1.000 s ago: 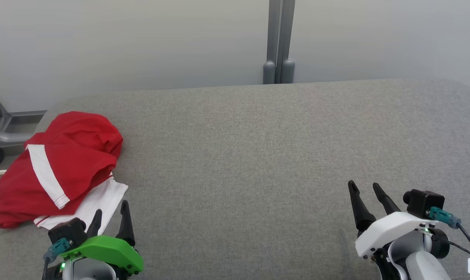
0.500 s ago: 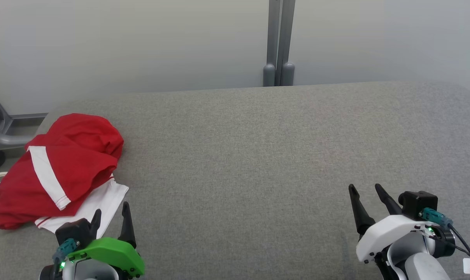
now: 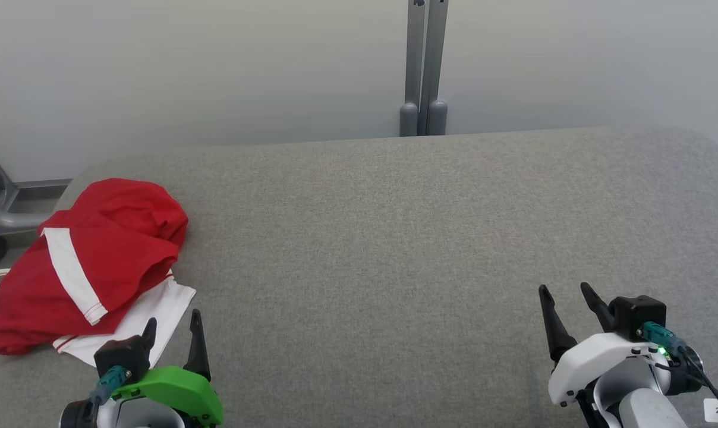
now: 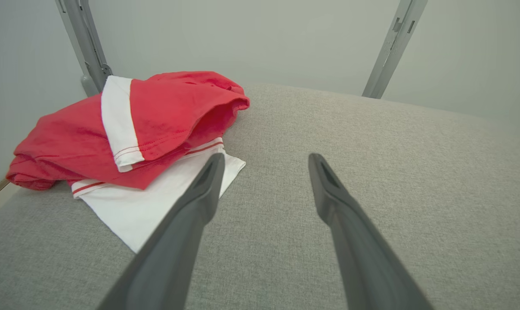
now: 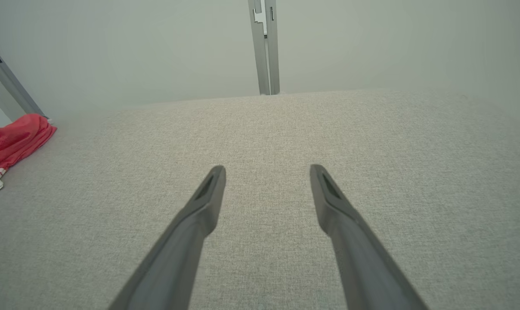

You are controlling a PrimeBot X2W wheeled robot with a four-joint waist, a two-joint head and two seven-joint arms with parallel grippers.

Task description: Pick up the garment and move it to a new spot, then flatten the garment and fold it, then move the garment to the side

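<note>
Re garment [image 3: 85, 255] at 9 o'clock: likely light, limp. Best pinched on raised red fold [image 3: 127, 226], 11 o'clock from left gripper [image 3: 173, 317]. Spread, empty; same for right gripper [image 3: 563, 287].

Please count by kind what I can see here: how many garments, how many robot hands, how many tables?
Red and white garment: 1
Robot hands, left hand and right hand, both open: 2
Grey table: 1
Total: 4

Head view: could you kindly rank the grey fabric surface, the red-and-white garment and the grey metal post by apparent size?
1. Grey fabric surface, by far largest.
2. Crumpled red-and-white garment.
3. Grey metal post, smallest, though it stands farther away.
</note>
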